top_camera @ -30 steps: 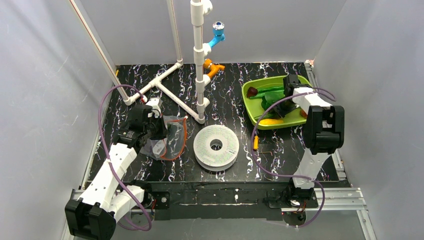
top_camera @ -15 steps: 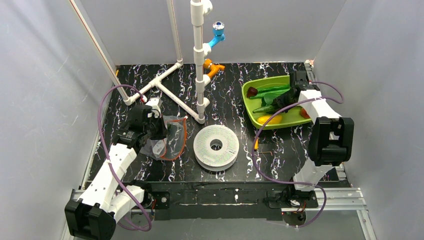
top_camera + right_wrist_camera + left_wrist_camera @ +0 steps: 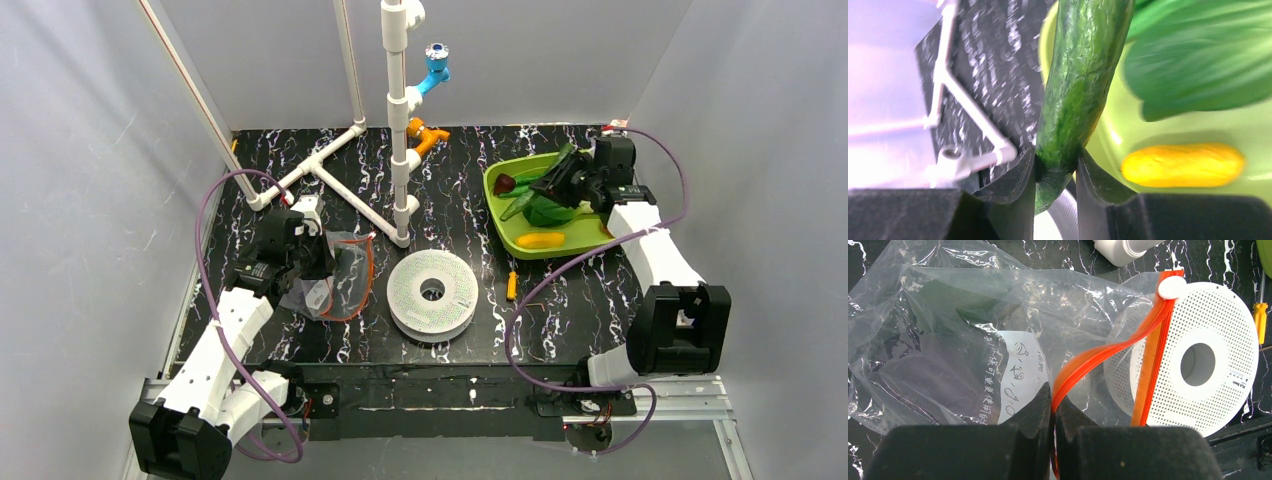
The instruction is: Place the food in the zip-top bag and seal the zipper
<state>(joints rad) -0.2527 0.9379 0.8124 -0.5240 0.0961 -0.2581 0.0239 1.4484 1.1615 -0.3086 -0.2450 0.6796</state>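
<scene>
Two arms share the work, and the step in hand reads as loading the bag, one piece at a time.

Nearest, on the left, the left gripper (image 3: 1052,405) is clenched on the zipper (image 3: 1108,352), pinching that orange-red strip so the mouth of the one zip-top bag (image 3: 948,340) bows apart. Its single white slider (image 3: 1172,287) sits at the far end of the strip. Dark shapes show through the plastic, but I cannot tell which items they are, or how many.

Just right of the bag lies one white perforated spool (image 3: 432,292), then one small screwdriver (image 3: 511,285).

Farther right is the one lime-green tray (image 3: 497,205). Over it the right gripper (image 3: 1057,160) is closed around one long green cucumber (image 3: 1078,90), grasped near its end. In the tray I count one corn cob, one bok choy (image 3: 1198,65) and one dark red plum (image 3: 505,184); any other green pieces I cannot separate.

Farthest back stands one white pipe frame (image 3: 398,120).

Next, I judge, the cucumber must travel left and nearer, across the spool, to the held-open mouth, entering end-first because it is long and the opening narrow. Sealing comes last, with food left in the tray.
</scene>
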